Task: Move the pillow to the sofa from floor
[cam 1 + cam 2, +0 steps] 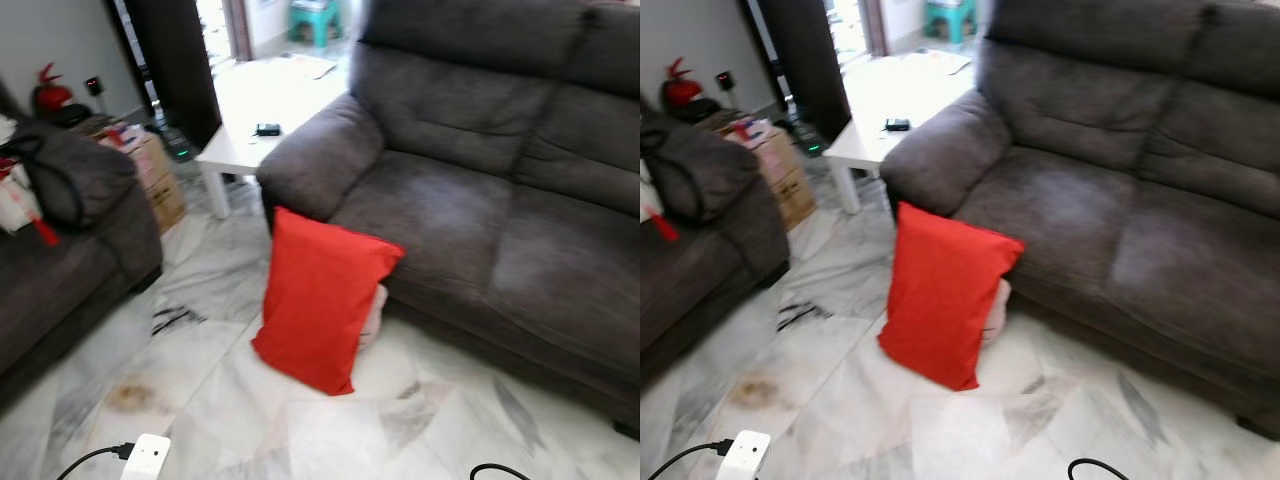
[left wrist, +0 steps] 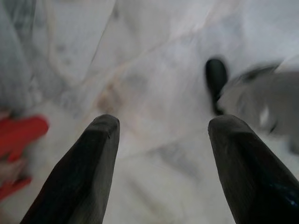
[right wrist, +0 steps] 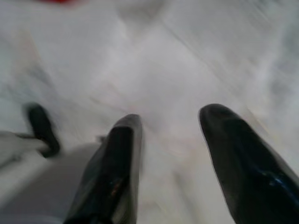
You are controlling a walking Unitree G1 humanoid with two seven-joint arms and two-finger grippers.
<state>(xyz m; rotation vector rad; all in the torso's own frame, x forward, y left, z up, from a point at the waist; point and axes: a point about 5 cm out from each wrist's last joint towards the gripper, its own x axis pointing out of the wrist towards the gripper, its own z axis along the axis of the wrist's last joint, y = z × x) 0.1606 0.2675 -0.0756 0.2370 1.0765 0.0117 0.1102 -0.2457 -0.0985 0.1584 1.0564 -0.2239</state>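
Leaning upright against the front of the dark grey sofa [image 1: 480, 215], just below its left armrest: red pillow [image 1: 322, 297], lower corner resting on the marble floor [image 1: 200, 400], a pale item tucked behind it. Standing at 11 o'clock from the pillow: white side table [image 1: 262, 115] carrying a small dark object [image 1: 268, 129]. Sitting at 9 o'clock: second grey sofa [image 1: 70, 255], cardboard box [image 1: 155, 175] beside it; print on the box too blurred for reading. Showing at 7 o'clock: white camera housing on left gripper's wrist, with black cable. Hanging over bare floor: left gripper [image 2: 161, 128], fingers spread wide, holding nothing; right gripper [image 3: 170, 123], fingers likewise parted, holding nothing.
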